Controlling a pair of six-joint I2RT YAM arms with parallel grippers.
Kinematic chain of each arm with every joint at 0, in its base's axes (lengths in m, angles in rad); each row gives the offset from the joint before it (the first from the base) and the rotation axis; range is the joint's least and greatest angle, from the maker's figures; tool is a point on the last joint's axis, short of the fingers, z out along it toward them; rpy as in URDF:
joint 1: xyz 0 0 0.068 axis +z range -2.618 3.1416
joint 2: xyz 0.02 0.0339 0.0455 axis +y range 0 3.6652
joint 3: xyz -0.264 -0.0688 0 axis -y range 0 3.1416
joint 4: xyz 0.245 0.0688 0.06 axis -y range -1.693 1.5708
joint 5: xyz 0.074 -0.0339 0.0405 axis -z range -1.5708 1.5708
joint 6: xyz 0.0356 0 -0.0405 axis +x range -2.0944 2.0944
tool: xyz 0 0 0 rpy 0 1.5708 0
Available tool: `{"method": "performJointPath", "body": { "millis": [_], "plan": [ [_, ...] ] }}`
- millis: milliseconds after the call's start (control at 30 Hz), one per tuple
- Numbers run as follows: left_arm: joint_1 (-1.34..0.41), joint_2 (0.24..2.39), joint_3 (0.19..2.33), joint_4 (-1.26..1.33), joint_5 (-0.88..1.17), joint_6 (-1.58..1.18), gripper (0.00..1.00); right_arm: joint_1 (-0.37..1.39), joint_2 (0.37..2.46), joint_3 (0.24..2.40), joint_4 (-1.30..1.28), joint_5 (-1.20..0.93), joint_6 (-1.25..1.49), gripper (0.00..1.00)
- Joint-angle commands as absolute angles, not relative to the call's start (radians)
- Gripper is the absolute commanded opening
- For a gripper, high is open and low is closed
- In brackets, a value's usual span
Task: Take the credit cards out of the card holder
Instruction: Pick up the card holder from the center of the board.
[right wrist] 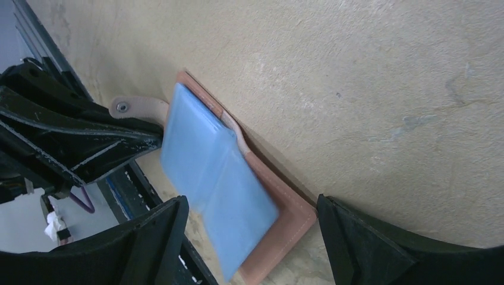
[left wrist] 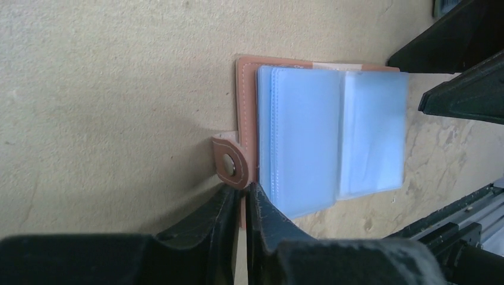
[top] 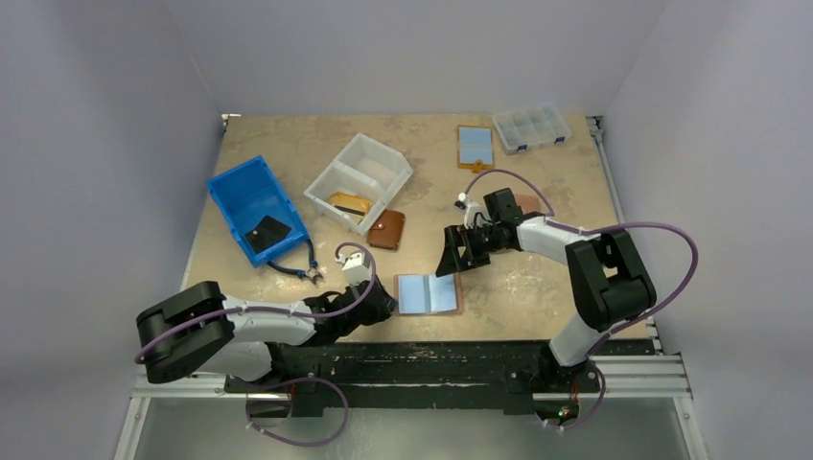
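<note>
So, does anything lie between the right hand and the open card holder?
No. The top view shows the right hand's fingertips right at the card holder's edge.

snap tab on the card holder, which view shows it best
Left wrist: the snap tab is close and sharp, stud showing. Right wrist shows it smaller, at an angle. From the top it is too small to tell.
</note>
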State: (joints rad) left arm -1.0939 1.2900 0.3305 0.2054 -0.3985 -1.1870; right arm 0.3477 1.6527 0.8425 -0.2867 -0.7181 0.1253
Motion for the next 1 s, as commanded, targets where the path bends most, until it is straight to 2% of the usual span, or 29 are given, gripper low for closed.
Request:
{"method": "performJointPath", "body": {
  "millis": [0, 100, 367, 433, 533, 600, 667, 800, 967],
  "plan": [
    [-1.091, 1.402, 0.326, 0.126, -0.391, -1.219, 0.11, 0.348, 1.658, 0.843, -0.279, -0.632, 0.152, 0.9],
    [-1.091, 1.434, 0.324, 0.148, -0.394, -1.231, 0.07, 0.35, 1.685, 0.856, -0.302, -0.677, 0.139, 0.83],
    [-1.091, 1.426, 0.316, 0.167, -0.403, -1.236, 0.06, 0.366, 1.724, 0.899, -0.378, -0.787, 0.09, 0.63],
    [-1.091, 1.421, 0.312, 0.169, -0.403, -1.235, 0.06, 0.367, 1.713, 0.909, -0.387, -0.801, 0.074, 0.53],
    [-1.091, 1.41, 0.307, 0.17, -0.406, -1.237, 0.06, 0.366, 1.701, 0.933, -0.417, -0.844, 0.037, 0.31],
    [-1.091, 1.398, 0.303, 0.165, -0.409, -1.237, 0.06, 0.366, 1.692, 0.948, -0.435, -0.866, 0.007, 0.11],
    [-1.091, 1.38, 0.303, 0.154, -0.411, -1.236, 0.07, 0.365, 1.683, 0.959, -0.444, -0.875, -0.021, 0.0],
    [-1.091, 1.307, 0.304, 0.127, -0.411, -1.211, 0.11, 0.361, 1.672, 0.987, -0.453, -0.887, -0.068, 0.0],
    [-1.091, 1.173, 0.312, 0.055, -0.401, -1.137, 0.42, 0.351, 1.668, 1.059, -0.497, -0.814, -0.159, 0.0]
  ]
}}
